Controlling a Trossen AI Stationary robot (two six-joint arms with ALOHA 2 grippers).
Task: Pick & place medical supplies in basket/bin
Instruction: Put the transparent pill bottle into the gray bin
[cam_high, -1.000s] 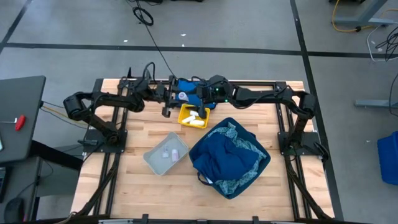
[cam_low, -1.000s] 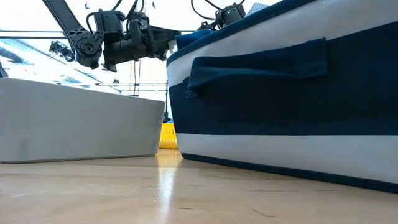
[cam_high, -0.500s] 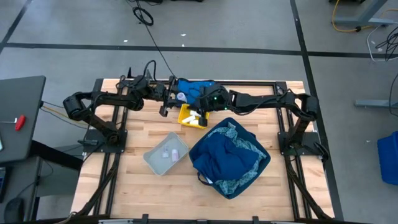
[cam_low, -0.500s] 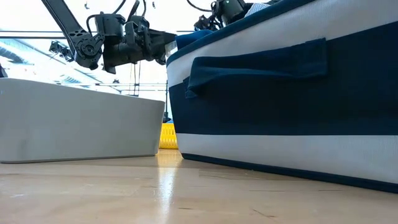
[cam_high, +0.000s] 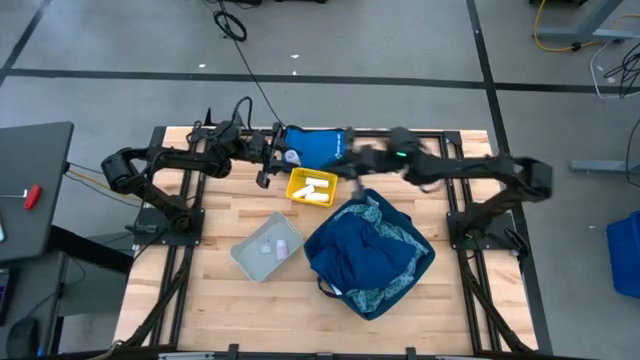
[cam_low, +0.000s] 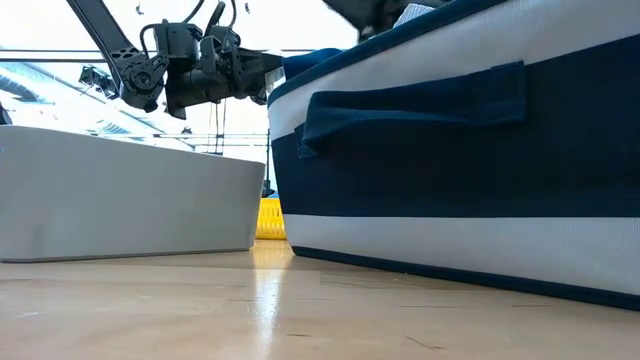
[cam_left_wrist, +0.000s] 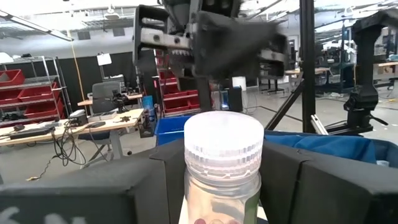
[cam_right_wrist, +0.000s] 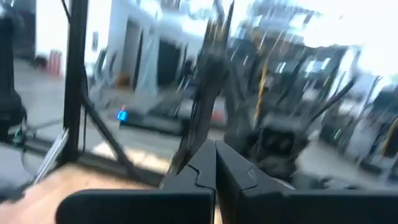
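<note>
From above, the butcher-block table carries a yellow tray holding white rolls, a grey bin with small clear vials in it, and a navy fabric basket lined with crumpled dark-blue cloth and patterned light-blue cloth. A blue pouch lies at the far edge. The left gripper hangs beside the tray; the right gripper is a blur between tray and basket.

At table height, the bin's smooth grey wall and the basket's navy-and-white woven side, with its flat sewn handle, fill the picture; only a sliver of the tray shows between them. The left gripper hangs high over the glossy wood.

The left wrist camera shows what that gripper carries: its dark fingers are clamped on a clear vial with a ribbed white cap. Behind stand workbenches, red bins and the other arm.

The right wrist camera shows its gripper with fingers pressed together, nothing between them, against a smeared workshop.
</note>
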